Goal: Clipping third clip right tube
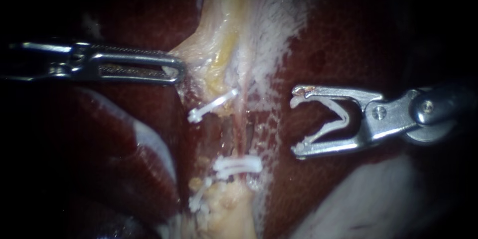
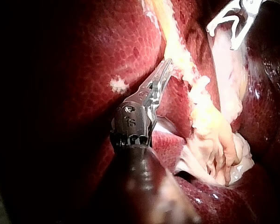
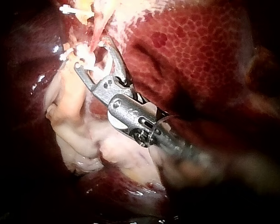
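The right instrument's claw (image 1: 296,123), grasping 1 spread clip (image 1: 341,117), faced leftward toward the near, vertically running right tube (image 1: 244,127).

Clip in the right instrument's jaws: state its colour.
The clip is white; endoscope view shows it best.

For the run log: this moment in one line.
left instrument at pale tissue | right instrument carries open clip, apart from tube

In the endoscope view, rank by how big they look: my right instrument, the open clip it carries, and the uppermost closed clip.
1. right instrument, largest.
2. open clip.
3. uppermost closed clip; arm for arm the two clips look alike, so that order is unsure.
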`<state>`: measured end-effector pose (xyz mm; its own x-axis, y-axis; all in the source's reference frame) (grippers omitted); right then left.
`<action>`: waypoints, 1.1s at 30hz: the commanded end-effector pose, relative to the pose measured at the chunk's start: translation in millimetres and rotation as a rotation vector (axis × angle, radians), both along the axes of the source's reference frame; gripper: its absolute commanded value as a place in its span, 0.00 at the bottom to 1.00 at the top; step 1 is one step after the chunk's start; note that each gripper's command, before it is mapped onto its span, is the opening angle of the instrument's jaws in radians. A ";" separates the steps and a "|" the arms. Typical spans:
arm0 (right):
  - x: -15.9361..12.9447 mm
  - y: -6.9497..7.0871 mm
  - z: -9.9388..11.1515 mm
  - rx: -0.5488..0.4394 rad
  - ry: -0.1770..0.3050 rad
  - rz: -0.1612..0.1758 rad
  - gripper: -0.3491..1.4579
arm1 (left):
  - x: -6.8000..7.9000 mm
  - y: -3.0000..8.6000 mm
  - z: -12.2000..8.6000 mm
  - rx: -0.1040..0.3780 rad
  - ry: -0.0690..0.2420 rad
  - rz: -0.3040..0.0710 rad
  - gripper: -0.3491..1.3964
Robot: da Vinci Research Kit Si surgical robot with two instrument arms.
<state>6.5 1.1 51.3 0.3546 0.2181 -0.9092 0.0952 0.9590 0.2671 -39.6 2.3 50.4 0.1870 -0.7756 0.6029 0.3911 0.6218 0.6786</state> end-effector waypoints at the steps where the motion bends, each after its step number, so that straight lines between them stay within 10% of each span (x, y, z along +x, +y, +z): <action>1: 0.0 0.0 0.0 0.000 0.000 0.000 0.53 | 0.0 0.0 -0.1 0.000 0.000 0.000 0.00; 23: 4.2 -3.2 5.0 0.277 -0.024 0.001 0.50 | 5.8 1.6 -6.1 0.014 0.006 -0.030 0.00; 33: 8.4 -3.6 7.4 0.339 -0.031 -0.012 0.49 | 5.6 0.4 -8.3 0.002 0.014 -0.040 0.00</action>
